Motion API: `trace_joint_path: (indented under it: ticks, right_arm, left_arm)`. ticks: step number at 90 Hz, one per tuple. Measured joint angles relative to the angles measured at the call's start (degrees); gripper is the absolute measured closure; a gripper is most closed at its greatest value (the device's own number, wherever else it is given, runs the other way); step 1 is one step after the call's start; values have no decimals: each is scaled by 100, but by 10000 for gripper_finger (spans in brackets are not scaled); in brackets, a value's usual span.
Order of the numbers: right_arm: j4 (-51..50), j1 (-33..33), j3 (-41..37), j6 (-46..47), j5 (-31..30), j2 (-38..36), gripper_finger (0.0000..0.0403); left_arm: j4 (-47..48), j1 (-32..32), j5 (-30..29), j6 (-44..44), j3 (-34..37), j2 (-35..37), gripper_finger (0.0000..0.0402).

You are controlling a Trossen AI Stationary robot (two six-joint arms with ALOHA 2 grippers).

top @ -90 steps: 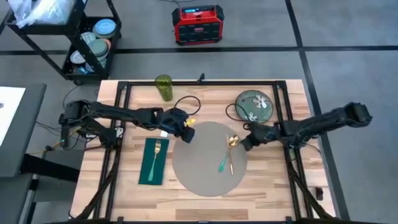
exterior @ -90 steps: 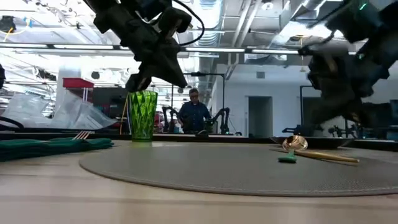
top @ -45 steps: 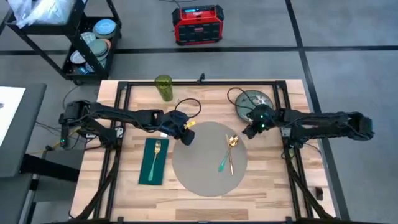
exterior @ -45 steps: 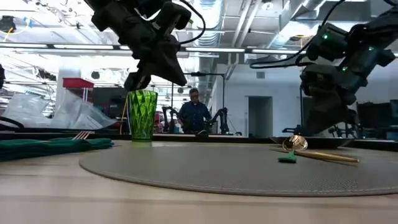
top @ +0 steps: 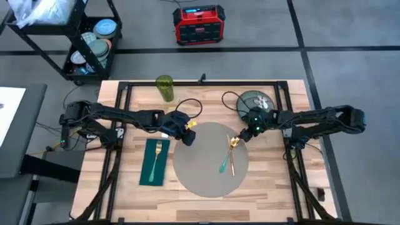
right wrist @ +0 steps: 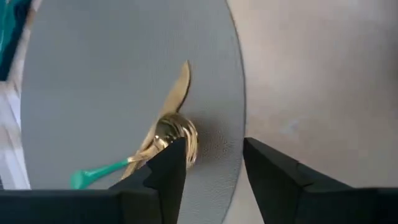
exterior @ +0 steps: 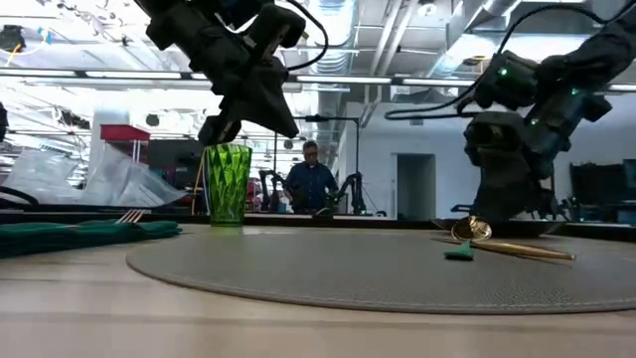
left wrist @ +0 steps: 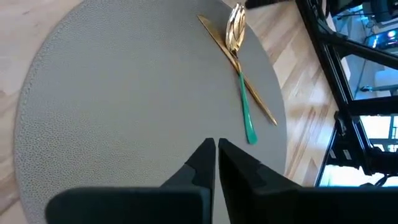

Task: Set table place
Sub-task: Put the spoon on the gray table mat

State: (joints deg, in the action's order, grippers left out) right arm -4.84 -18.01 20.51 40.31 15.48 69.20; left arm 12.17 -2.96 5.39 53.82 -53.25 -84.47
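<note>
No writing can be read on anything. The right gripper (top: 249,132) hangs with its fingers spread, just above the gold bowl of the spoon (top: 233,142), at the rim of the mat (top: 200,178) nearest the plate (top: 257,104). From that gripper the spoon's green handle and the crossing gold knife (top: 230,161) run away across the mat, which lies in the middle of the table (top: 269,200). The plate sits just behind the gripper. The left gripper (top: 187,135) hovers over the mat's opposite rim, fingers pressed together and holding nothing. Beside it lies a green cloth (top: 154,162) with a gold fork (top: 157,150) on top. Beyond it stands a green glass (top: 164,88); I cannot tell whether it holds anything.
</note>
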Motion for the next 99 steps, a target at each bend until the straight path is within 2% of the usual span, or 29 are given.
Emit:
trace_joint_path:
  ticks: [27,38,47,59,63,84,99]
  right_arm:
    - [599,270,-1,162,104,328,265]
    - [549,248,0,169,83,327,274]
    - [447,250,-2,173,71,327,305]
    - [476,250,-2,135,71,323,381]
    - [525,250,-2,101,69,322,393]
    - [588,248,0,133,123,322,401]
    - [653,248,0,140,471,318,402]
  left_arm:
    - [25,0,-12,-90,0,0,400]
    - [41,0,-73,-109,0,0,400]
    - [41,0,-92,-109,0,0,400]
    - [41,0,-92,-109,0,0,400]
    - [39,0,-92,-111,0,0,400]
    - [39,0,-92,-234,0,0,400]
    - [40,0,-92,-279,0,0,400]
